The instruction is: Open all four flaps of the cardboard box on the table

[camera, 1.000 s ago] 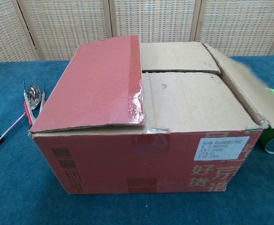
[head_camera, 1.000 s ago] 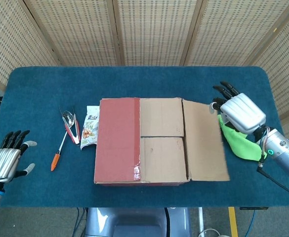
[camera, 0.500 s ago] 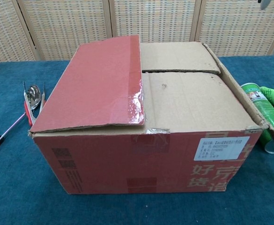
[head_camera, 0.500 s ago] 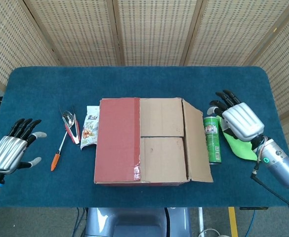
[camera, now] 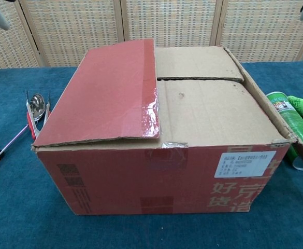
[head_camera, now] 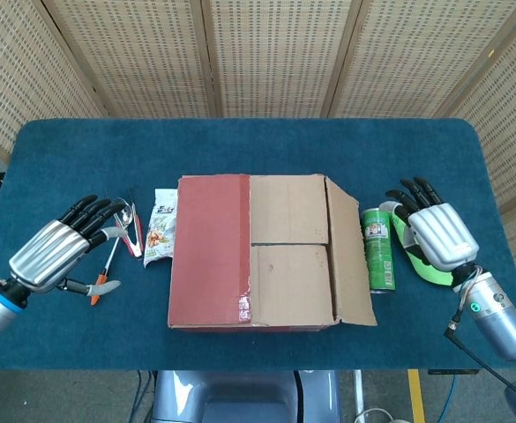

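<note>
1. At table centre sits the cardboard box point(head_camera: 253, 251); its right flap point(head_camera: 347, 256) hangs folded out at three o'clock, while the red flap point(head_camera: 209, 248) lies shut.
2. The left hand point(head_camera: 59, 248), at nine o'clock, is empty with fingers spread: slide fingertips under the red flap's taped edge, then lift outward.
3. The right hand point(head_camera: 434, 231), partly curled and empty, should stay clear of the green can point(head_camera: 378, 249).
</note>
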Controlling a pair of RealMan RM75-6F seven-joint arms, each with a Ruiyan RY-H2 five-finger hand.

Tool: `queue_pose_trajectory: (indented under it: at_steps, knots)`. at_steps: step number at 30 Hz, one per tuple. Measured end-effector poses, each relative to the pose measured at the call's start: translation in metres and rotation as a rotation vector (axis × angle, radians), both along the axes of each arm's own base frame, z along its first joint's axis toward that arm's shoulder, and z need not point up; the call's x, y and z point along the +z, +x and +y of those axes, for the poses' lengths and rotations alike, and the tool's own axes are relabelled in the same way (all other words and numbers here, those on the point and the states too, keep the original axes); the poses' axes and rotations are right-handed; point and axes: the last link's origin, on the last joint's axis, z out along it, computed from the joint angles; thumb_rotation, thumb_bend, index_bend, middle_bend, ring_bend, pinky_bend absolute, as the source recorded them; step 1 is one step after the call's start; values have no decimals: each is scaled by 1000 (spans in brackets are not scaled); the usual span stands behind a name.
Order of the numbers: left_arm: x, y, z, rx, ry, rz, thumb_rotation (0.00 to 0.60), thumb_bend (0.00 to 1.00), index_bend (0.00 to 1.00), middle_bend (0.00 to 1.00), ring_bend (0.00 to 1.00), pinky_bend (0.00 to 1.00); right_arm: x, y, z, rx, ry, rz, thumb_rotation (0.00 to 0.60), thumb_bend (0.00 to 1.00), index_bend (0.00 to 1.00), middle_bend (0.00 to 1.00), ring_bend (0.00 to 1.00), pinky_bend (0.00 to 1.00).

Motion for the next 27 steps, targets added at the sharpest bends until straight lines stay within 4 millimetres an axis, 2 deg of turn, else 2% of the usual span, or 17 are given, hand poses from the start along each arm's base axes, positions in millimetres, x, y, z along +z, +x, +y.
queue_pose_trajectory:
  at_steps: [4, 8, 11, 17, 27]
  knots:
    - [-4, 19, 10, -40, -79, -1, 38, 269, 231, 26, 0, 0, -2, -6, 7, -26, -8, -9, 600, 1000, 265, 188, 0, 0]
    - [-9, 42, 22, -73, -162, -6, 36, 453, 228, 26, 0, 0, -2, -12, 13, -48, -19, -18, 600, 1000, 265, 188, 0, 0]
    - [-16, 60, 33, -100, -217, -9, 36, 535, 228, 26, 0, 0, -2, -16, 16, -62, -28, -24, 600, 1000, 265, 188, 0, 0]
    - [-39, 93, 54, -147, -307, -18, 37, 567, 240, 29, 5, 0, -2, -22, 20, -77, -38, -26, 600, 1000, 265, 188, 0, 0]
    - [-82, 134, 74, -176, -408, -4, 37, 561, 314, 124, 55, 0, 0, -27, 19, -94, -51, -23, 600, 1000, 265, 188, 0, 0]
